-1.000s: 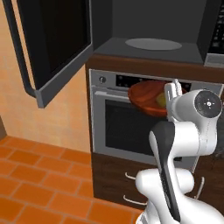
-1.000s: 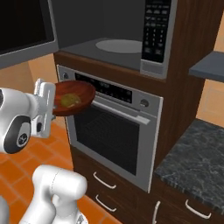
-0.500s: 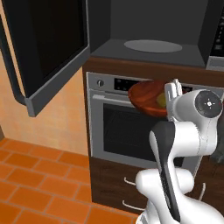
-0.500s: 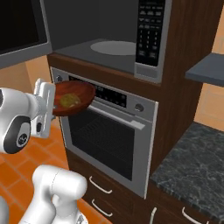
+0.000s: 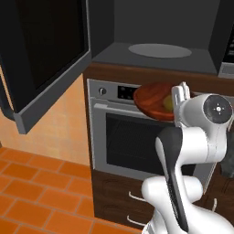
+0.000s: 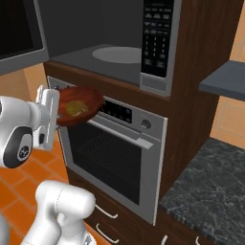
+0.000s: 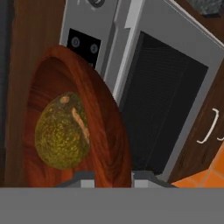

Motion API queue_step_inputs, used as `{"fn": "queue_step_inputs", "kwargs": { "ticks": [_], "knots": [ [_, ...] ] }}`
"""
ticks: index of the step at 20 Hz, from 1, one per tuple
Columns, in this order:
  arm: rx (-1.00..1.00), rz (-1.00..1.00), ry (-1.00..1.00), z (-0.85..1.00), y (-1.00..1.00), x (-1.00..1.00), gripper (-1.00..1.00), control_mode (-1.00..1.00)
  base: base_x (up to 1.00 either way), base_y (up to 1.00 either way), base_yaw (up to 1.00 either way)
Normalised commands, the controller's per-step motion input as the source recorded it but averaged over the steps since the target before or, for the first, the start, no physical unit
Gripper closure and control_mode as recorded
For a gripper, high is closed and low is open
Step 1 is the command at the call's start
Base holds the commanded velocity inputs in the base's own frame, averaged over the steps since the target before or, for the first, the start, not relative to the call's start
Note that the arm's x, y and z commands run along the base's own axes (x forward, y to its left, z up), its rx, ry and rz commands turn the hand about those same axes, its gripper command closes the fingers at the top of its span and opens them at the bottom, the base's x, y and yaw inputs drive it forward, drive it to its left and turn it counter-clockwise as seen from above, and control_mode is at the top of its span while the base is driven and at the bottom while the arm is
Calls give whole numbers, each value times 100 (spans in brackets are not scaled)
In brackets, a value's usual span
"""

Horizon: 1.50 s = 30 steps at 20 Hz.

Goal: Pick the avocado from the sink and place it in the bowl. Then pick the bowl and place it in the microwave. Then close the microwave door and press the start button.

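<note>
We find the gripper (image 5: 182, 93) pinching the rim of the bowl (image 5: 157, 99), the avocado (image 6: 73, 108) inside it. The open microwave (image 5: 157, 51) cavity lies above and beyond the bowl, whose wide face is tilted.

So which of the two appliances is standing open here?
The microwave on top: its door is swung wide, cavity exposed. The steel oven below is shut.

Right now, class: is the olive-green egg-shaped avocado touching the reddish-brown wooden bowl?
Touching. The hand view shows the avocado resting against the bowl inner surface, no gap visible.
</note>
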Motion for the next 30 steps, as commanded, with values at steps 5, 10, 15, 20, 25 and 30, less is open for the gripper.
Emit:
{"fn": "queue_step_inputs", "kwargs": {
  "ticks": [5, 10, 15, 20, 25, 30],
  "knots": [
    [0, 3, -28, 56, 16, -14, 100, -100, 0, 0, 0],
    [3, 7, -25, 90, -11, 1, 100, -100, 0, 0, 0],
    [1, 0, -10, 58, -13, 37, 100, -100, 0, 0, 0],
    [2, 0, 9, 40, -13, 55, 100, -100, 0, 0, 0],
    [1, 0, 5, 11, -22, 66, 100, -100, 0, 0, 0],
    [1, 0, 4, 0, -32, 72, 100, -100, 0, 0, 0]
  ]
}}
